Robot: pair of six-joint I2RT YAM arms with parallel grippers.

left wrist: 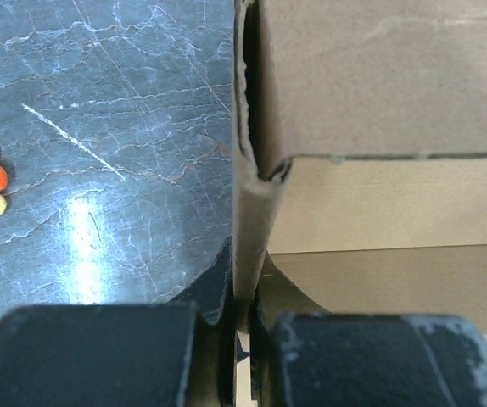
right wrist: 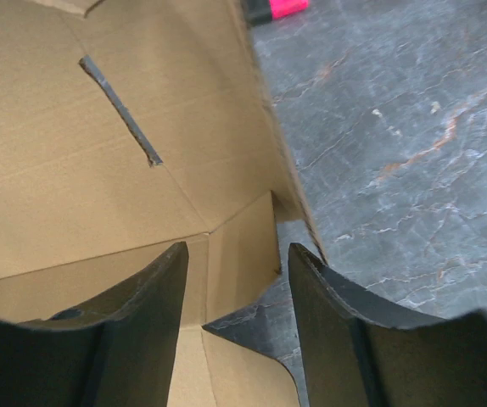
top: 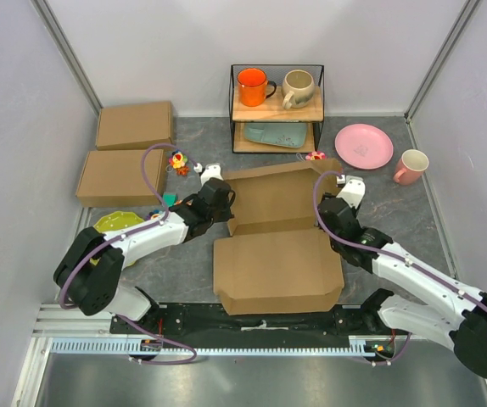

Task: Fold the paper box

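While the paper box (top: 277,271) lies in the middle of the bench (top: 396,212), its flat lid panel reaches almost to the near edge. Its tray part, with raised walls, stands on the far side.

The left claw (left wrist: 242,326) is closed on the left wall of the box. Only the left wrist view shows this clearly: the thin cardboard edge is pinched between the two black fingers (left wrist: 99,356).

The right claw (right wrist: 239,254) is open at the right wall. In its wrist view the fingers stand wide apart and the wall edge ends just beside the right one; I cannot tell if they touch.

On the right, open grey bench lies between the box and the pink mug (top: 411,166) and pink plate (top: 364,146). On the left the room is narrower: two other cardboard boxes (top: 120,176), small toys (top: 178,161) and a yellow-green dish (top: 118,222) are near the left arm. A wire rack (top: 276,127) stands just beyond the far flap.
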